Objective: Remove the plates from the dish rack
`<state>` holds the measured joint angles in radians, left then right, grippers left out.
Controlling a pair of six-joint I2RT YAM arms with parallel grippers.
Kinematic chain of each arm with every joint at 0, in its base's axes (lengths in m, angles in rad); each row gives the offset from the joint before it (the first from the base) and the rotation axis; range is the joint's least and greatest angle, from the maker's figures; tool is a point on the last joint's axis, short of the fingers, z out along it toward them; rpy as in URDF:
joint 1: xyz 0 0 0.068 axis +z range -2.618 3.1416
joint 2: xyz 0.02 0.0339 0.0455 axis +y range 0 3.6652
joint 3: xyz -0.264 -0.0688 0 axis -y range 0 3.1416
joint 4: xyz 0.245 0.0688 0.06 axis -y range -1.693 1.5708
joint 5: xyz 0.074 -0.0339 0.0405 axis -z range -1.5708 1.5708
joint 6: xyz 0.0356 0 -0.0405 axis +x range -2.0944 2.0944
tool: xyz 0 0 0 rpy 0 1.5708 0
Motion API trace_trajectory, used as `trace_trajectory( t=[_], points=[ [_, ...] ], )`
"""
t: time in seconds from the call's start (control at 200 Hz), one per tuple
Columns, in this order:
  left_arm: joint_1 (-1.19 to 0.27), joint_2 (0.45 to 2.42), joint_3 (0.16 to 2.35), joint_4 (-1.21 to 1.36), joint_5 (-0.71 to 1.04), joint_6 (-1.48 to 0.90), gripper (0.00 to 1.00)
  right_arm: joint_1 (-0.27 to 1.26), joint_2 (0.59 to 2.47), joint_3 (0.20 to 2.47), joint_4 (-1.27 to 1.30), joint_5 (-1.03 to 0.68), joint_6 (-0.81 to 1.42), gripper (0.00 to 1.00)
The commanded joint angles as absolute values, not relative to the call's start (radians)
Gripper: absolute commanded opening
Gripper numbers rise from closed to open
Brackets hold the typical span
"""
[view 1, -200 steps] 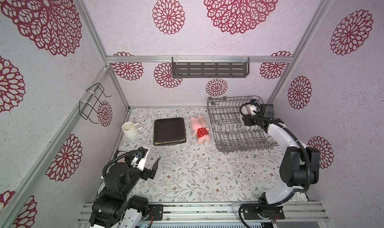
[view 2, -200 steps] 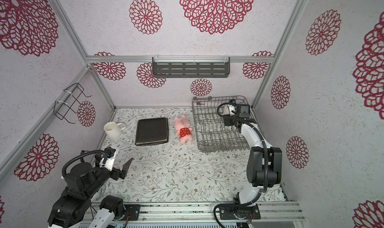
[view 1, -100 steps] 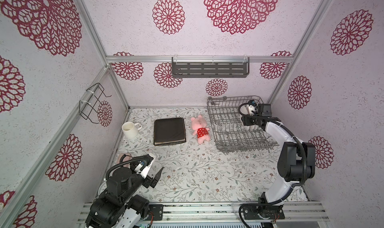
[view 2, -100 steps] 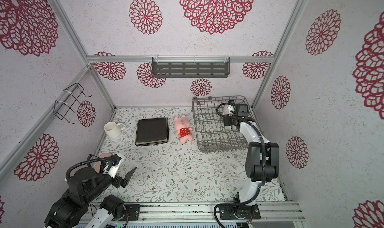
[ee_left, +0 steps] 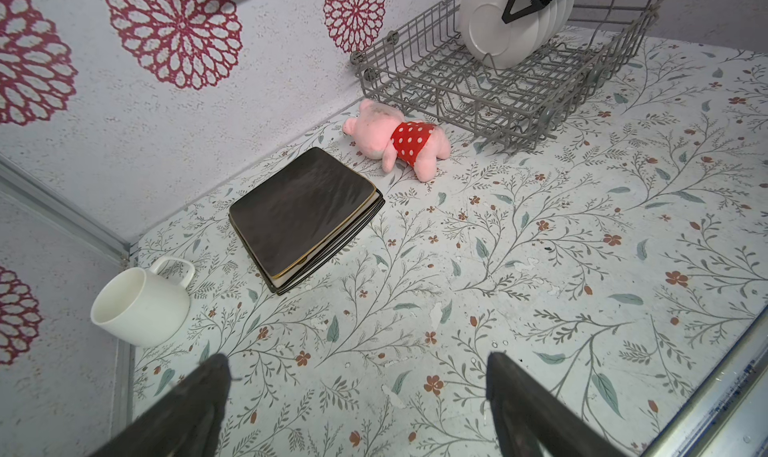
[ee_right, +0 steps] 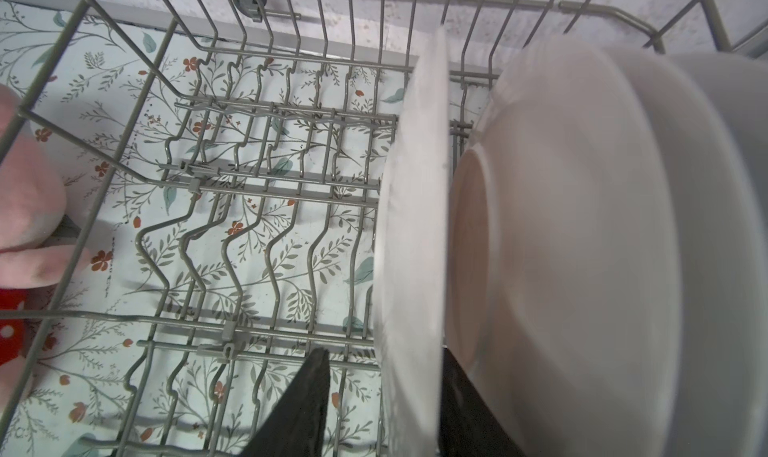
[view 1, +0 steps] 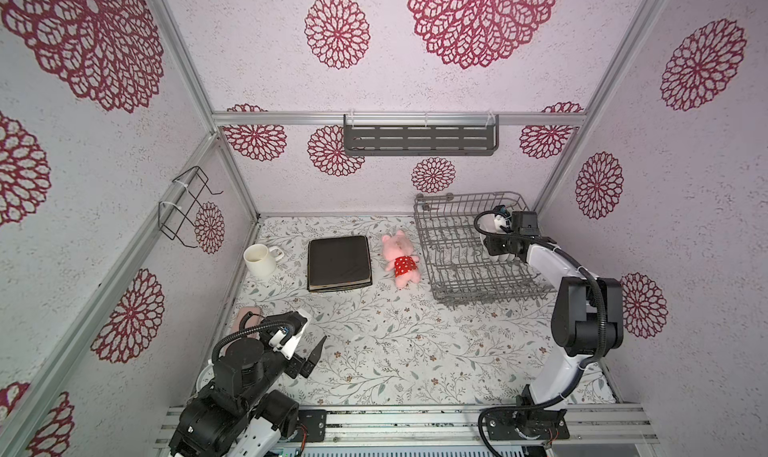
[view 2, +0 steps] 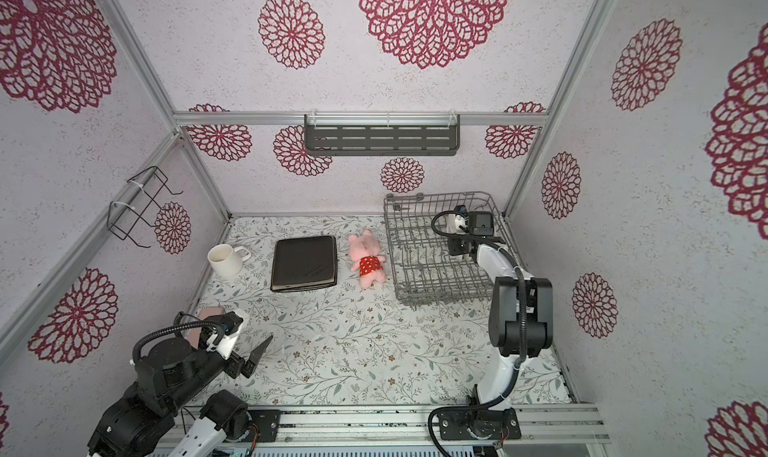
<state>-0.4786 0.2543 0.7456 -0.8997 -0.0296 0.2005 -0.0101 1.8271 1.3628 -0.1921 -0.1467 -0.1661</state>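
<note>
The grey wire dish rack (view 1: 419,226) (view 2: 399,243) (ee_left: 415,60) stands at the back right. Several round white plates (ee_left: 498,31) stand upright in it. My right gripper (ee_right: 382,353) (view 1: 496,247) (view 2: 459,249) reaches into the rack and straddles the rim of the nearest plate (ee_right: 415,226). One finger (ee_right: 457,392) lies against the plate's face. The other finger (ee_right: 307,392) stands a gap away from its back. A stack of square plates (view 1: 338,263) (view 2: 304,263) (ee_left: 303,209), dark one on top, lies on the table. My left gripper (ee_left: 357,359) (view 1: 311,357) (view 2: 254,357) hangs open and empty over the front left.
A white mug (view 1: 259,259) (ee_left: 141,309) stands left of the square stack. A pink plush pig (view 1: 401,259) (ee_left: 395,139) lies between stack and rack. On the walls hang a slotted shelf (view 1: 419,137) and a black wire holder (view 1: 187,207).
My left arm has pulled back toward the front edge, still open. My right gripper's jaws have narrowed around the white plate's rim.
</note>
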Motion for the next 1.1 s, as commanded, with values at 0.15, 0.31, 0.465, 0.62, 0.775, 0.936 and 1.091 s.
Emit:
trace_trajectory(
  t=[0.15,0.31,0.465,0.62,0.775,0.936,1.091],
  points=[
    [-0.499,0.232,0.742,-0.897,-0.017,0.227,0.97,-0.033,1.83,1.4,-0.17,-0.202,-0.178,0.34],
    [-0.504,0.227,0.736,-0.889,-0.031,0.224,0.97,-0.037,1.837,1.395,-0.153,-0.228,-0.179,0.2],
    [-0.513,0.232,0.733,-0.884,-0.039,0.225,0.97,-0.037,1.835,1.396,-0.147,-0.246,-0.179,0.15],
    [-0.52,0.232,0.729,-0.879,-0.049,0.225,0.97,-0.037,1.827,1.399,-0.148,-0.25,-0.182,0.13],
    [-0.523,0.229,0.726,-0.876,-0.051,0.225,0.97,-0.037,1.829,1.411,-0.158,-0.27,-0.195,0.07],
    [-0.525,0.229,0.723,-0.873,-0.058,0.224,0.97,-0.037,1.82,1.42,-0.158,-0.265,-0.199,0.05],
    [-0.527,0.229,0.721,-0.87,-0.065,0.222,0.97,-0.037,1.822,1.447,-0.181,-0.258,-0.207,0.03]
  ],
)
